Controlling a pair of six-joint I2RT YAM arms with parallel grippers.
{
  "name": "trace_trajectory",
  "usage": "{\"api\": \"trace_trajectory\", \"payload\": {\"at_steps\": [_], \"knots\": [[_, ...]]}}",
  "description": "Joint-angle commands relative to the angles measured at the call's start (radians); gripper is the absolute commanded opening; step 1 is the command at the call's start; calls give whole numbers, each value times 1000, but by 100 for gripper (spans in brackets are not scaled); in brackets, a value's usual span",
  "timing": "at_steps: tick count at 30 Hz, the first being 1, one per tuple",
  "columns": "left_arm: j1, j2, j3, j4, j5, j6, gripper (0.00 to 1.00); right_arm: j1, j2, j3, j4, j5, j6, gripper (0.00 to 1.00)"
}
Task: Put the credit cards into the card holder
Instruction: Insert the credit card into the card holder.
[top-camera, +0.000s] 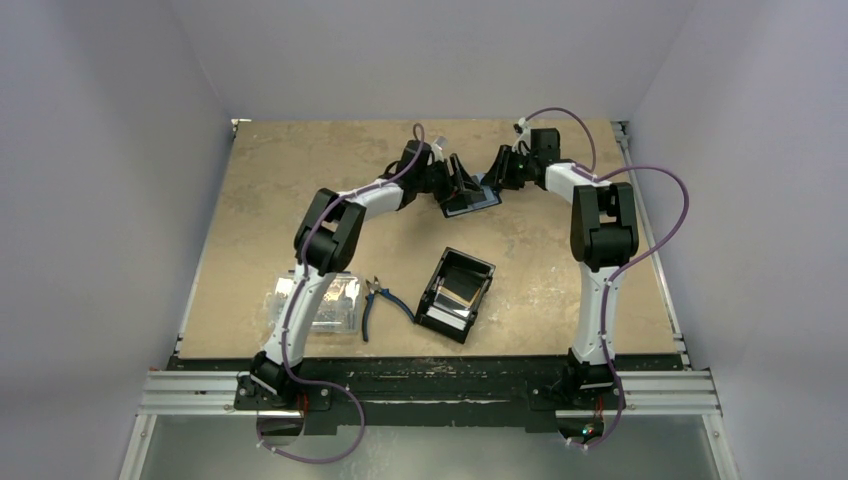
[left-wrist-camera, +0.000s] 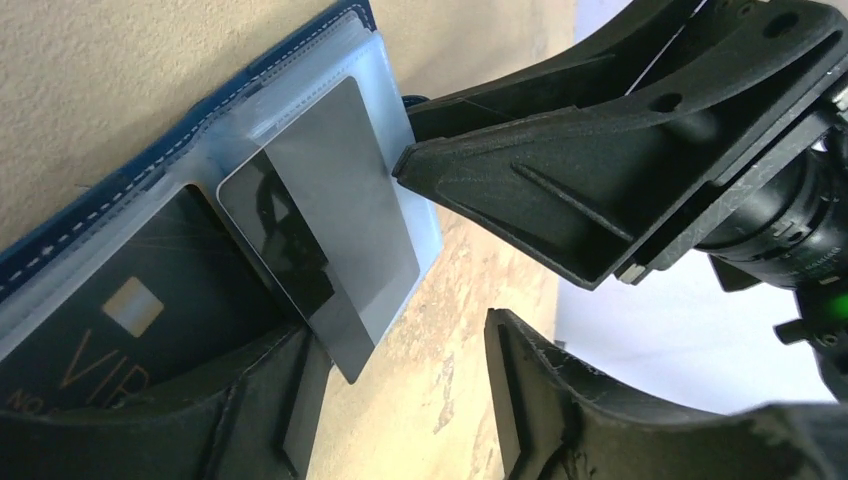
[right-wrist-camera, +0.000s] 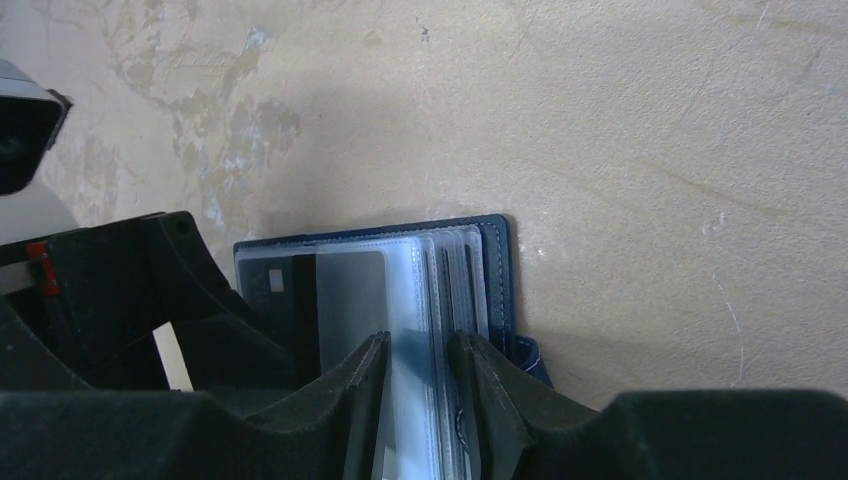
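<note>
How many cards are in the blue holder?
2. A grey card sticks partly out of the card holder; a dark card sits fully inside beside it. More may be hidden.

Crowded at navy blue folding card holder (top-camera: 472, 205) by left gripper (top-camera: 458, 183) and right gripper (top-camera: 492, 182); blocked mid-table by black open-topped tray (top-camera: 440, 318); seemingly passable over far-left tan tabletop (top-camera: 270, 180).

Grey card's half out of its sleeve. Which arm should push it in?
Left, likely: left fingers are open beside the half-inserted grey card; right fingers are part open over the edge of the card holder.
</note>
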Motion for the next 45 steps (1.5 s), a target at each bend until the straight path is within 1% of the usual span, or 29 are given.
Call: {"api": "trace_trajectory", "payload": {"at_steps": [1, 4, 6, 9, 14, 15, 17, 19, 21, 24, 26, 29, 31, 33, 37, 40, 42, 45], "knots": [[-3, -12, 61, -280, -171, 177, 63, 26, 30, -14, -154, -3, -20, 39], [-9, -19, 101, -357, -222, 232, 65, 26, 34, -12, -155, -2, -20, 38], [-15, -14, 122, -378, -237, 269, 64, 26, 40, -11, -149, -11, -15, 38], [-22, 7, 164, -402, -232, 320, 62, 26, 46, -12, -145, -17, -4, 34], [-47, 90, 331, -479, -188, 407, 63, 35, 48, -10, -138, -36, -1, 32], [-56, 104, 380, -502, -193, 436, 64, 36, 48, -10, -133, -51, 1, 32], [-75, 118, 431, -560, -223, 515, 67, 39, 48, -16, -117, -92, 10, 32], [-82, 119, 435, -576, -208, 543, 68, 38, 44, -34, -71, -154, 41, 33], [-81, 110, 423, -584, -197, 568, 69, 35, 39, -46, -50, -166, 60, 34], [-76, 65, 375, -589, -232, 594, 70, 14, 13, -91, 14, -178, 110, 38], [-67, 17, 330, -571, -245, 591, 71, -2, -2, -123, 55, -185, 138, 39], [-49, -26, 280, -536, -234, 562, 72, -9, -8, -131, 60, -178, 142, 41], [-39, -38, 268, -519, -206, 540, 78, -9, -5, -129, 60, -181, 140, 42], [-35, -46, 266, -520, -196, 523, 81, -10, 0, -127, 57, -182, 138, 43], [-35, -62, 262, -548, -232, 508, 86, -10, 9, -118, 50, -190, 131, 43], [-38, -63, 258, -553, -275, 514, 86, -8, 13, -114, 44, -188, 123, 43], [-48, -40, 278, -552, -265, 523, 86, -7, 17, -107, 32, -176, 117, 42], [-98, 18, 366, -610, -289, 610, 85, -1, 18, -103, 27, -174, 114, 42]]}}
